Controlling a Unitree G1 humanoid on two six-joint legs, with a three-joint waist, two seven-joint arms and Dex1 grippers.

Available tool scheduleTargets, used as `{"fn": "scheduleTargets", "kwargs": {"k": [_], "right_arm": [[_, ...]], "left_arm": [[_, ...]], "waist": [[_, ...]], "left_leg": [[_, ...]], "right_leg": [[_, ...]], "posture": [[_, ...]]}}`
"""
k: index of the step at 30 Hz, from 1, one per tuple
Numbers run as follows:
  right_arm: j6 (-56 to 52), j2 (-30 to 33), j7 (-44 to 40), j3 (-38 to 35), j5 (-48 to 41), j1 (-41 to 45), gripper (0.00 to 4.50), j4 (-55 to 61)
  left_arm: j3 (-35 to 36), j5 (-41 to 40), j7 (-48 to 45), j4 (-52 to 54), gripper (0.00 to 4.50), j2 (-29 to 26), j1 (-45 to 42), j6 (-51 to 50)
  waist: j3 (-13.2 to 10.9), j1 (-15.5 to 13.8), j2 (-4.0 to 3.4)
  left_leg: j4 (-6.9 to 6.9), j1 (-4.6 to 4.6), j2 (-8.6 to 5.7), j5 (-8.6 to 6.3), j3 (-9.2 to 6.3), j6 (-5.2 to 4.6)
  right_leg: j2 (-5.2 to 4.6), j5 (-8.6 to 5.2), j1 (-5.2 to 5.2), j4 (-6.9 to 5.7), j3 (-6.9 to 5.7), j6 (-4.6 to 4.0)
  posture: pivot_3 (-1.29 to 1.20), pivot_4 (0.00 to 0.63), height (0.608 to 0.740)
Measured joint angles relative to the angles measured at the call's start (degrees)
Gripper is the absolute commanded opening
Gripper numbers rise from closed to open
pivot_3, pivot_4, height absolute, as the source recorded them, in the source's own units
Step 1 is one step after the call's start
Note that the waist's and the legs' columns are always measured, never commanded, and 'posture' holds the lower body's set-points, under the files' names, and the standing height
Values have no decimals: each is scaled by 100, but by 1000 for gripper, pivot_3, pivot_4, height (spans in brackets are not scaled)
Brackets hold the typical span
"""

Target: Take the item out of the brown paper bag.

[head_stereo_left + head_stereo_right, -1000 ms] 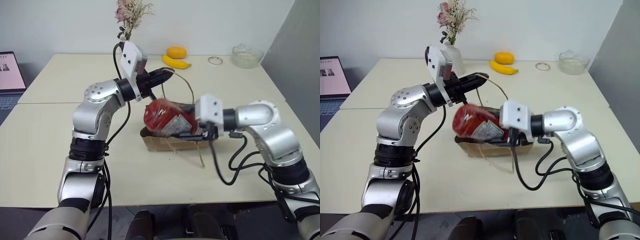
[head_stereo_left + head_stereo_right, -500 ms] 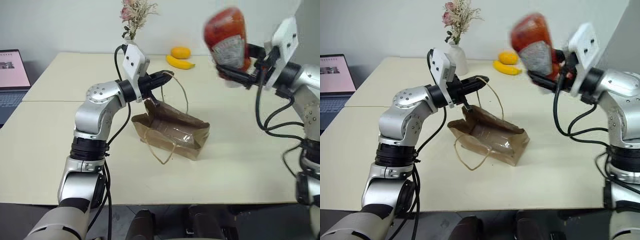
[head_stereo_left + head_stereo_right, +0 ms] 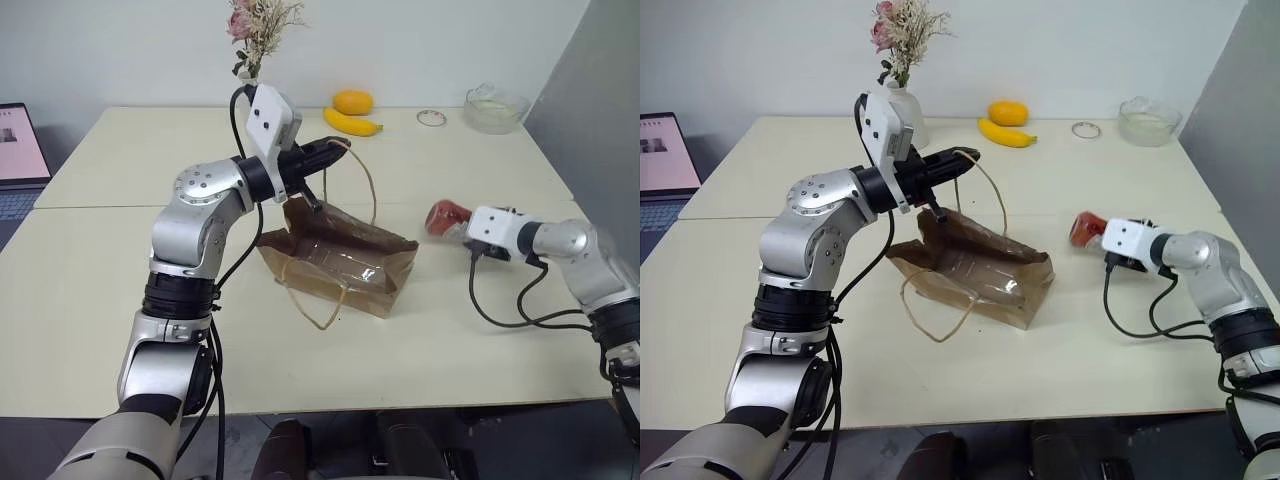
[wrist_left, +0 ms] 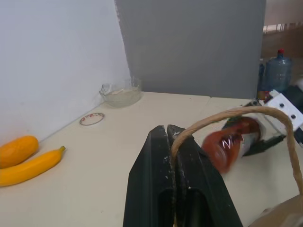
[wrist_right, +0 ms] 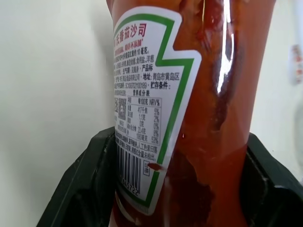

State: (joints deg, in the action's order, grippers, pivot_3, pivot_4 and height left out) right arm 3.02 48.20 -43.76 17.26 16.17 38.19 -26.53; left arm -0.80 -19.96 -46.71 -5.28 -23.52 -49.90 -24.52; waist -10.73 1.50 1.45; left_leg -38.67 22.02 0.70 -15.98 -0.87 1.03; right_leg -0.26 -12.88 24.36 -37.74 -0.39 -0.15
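Bottle (image 3: pixel 447 216) of dark red sauce sits in the right gripper (image 3: pixel 462 228), out at the right side of the table (image 3: pixel 90 290), a small gap to the right of the brown paper bag (image 3: pixel 345 262). In the right wrist view its 2 black fingers (image 5: pixel 83 182) flank the bottle's body, spread to its width, clamped on it; the white printed label faces the camera. Left gripper (image 3: pixel 325 152) is raised above the bag, fingers pressed together, pinching 1 twisted loop handle (image 3: pixel 372 182) and lifting that edge of the bag. Bag lies crumpled on the table centre, mouth open, second handle (image 3: pixel 318 308) slack on the tabletop. Banana (image 3: pixel 351 124) and orange fruit (image 3: pixel 353 103) lie at the far edge.
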Motion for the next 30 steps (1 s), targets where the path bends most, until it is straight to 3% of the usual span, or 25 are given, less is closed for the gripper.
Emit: {"fn": "scheduleTargets", "kwargs": {"k": [1, 4, 10, 14, 18, 21, 23, 30], "right_arm": [[25, 0, -4, 0, 39, -18, 3480, -18], [74, 1, -32, -35, 50, -72, 4463, 19], [-211, 158, -451, -627, -509, -480, 4463, 1089], [-1894, 189, -984, -1994, -2564, -1864, 4463, 3724], [-3451, -195, -617, -2693, -4136, -2455, 4463, 5647], [-4221, -600, 6, -2879, -4846, -2664, 4500, 6574], [-4491, -803, 340, -2763, -5082, -2662, 4500, 6888], [-4526, -927, 659, -2395, -5064, -2355, 4500, 6683]], "left_arm": [[1, 0, 3, 2, 0, 0, 0, 0], [1, 2, 9, 4, 0, 0, 1, 0], [-4, 100, 118, -8, 0, -9, 5, 3], [43, 130, 239, -46, 0, -66, 64, 0], [44, 197, 245, -197, 0, -90, 75, 10], [48, 261, 232, -442, 598, -172, 29, 80], [48, 305, 213, -593, 1281, -257, -53, 82], [49, 318, -4, -504, 3344, -644, 89, -35]], "waist": [[0, 0, 0], [0, 0, 0], [0, -11, 0], [0, -71, 0], [0, -81, 0], [0, -86, 0], [0, -84, 0], [0, -83, 0]], "left_leg": [[-2, -1, 0, 0, -1, 0], [-4, -2, 0, 0, -2, 0], [-4, -4, 2, 0, -12, 1], [-3, -5, 7, 0, -48, 1], [-9, -14, 3, 0, -51, 3], [-9, -20, -2, 0, -48, 2], [-10, -20, -4, 0, -46, 2], [-6, -9, -1, 0, -46, 1]], "right_leg": [[0, 0, -1, 0, 0, 1], [0, 1, -3, -2, 0, 2], [2, 1, -6, -6, -8, 2], [0, 0, -21, 0, -23, 2], [-15, 2, -25, -3, -19, 5], [-4, 10, -28, -6, -19, 16], [-2, 11, -28, -5, -18, 18], [1, 9, -21, 7, -15, 16]], "posture": [[0, 150, 740], [0, 150, 740], [0, 150, 740], [0, 150, 740], [0, 150, 740], [0, 150, 740], [0, 150, 740], [0, 150, 740]]}}
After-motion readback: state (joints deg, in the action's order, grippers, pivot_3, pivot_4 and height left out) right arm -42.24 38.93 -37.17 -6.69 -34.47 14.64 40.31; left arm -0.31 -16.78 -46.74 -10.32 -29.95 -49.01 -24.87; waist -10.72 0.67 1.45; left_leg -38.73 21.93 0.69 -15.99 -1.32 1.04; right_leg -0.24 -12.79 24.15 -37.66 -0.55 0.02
